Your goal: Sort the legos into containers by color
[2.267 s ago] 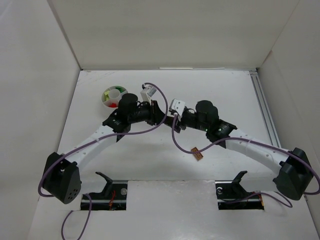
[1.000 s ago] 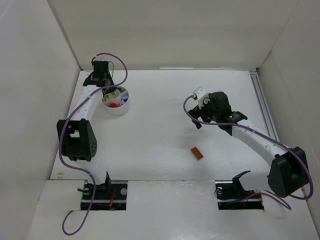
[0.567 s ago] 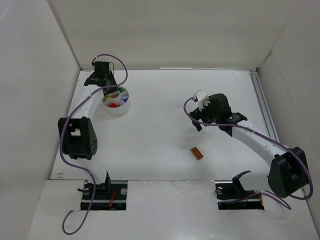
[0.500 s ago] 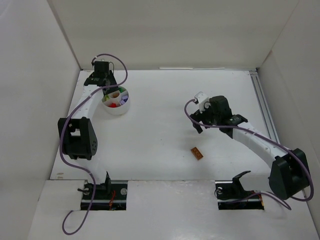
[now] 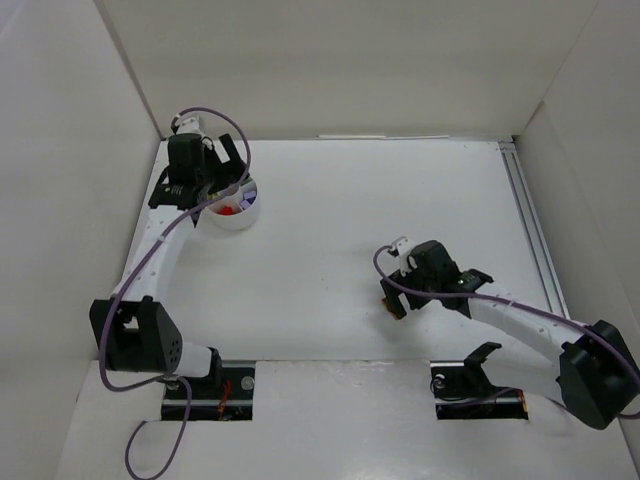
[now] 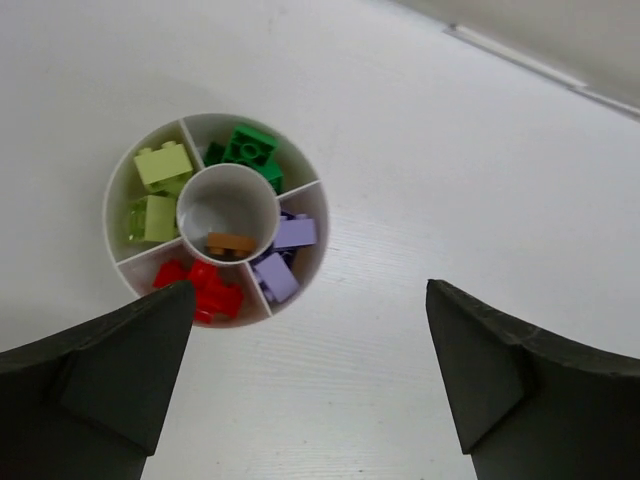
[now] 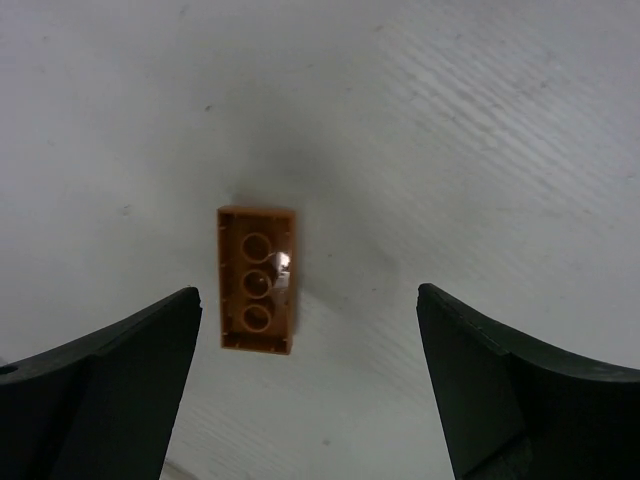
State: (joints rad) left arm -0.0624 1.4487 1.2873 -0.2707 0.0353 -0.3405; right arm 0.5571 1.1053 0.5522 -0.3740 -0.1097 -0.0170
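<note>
The round white divided cup (image 6: 108,205) (image 5: 236,221) stands at the table's far left. Its wedges hold yellow-green legos (image 6: 162,165), a green lego (image 6: 246,147), purple legos (image 6: 290,234) and red legos (image 6: 203,292). A brown-orange lego (image 6: 230,242) lies in the centre well. My left gripper (image 6: 308,300) (image 5: 228,178) hangs open above the cup, nothing between its fingers. Another brown-orange lego (image 7: 257,280) lies studs-down on the table. My right gripper (image 7: 308,298) (image 5: 392,300) is open around it, low over the table. The brick sits nearer the left finger (image 7: 120,370), apart from both.
White walls close in the table on the left, back and right. A metal rail (image 5: 530,225) runs along the right side. Two arm mounts (image 5: 210,385) (image 5: 478,385) sit at the near edge.
The left gripper has opened and drawn back above the cup. The right gripper has travelled toward the near edge and come down over the brown-orange brick.
</note>
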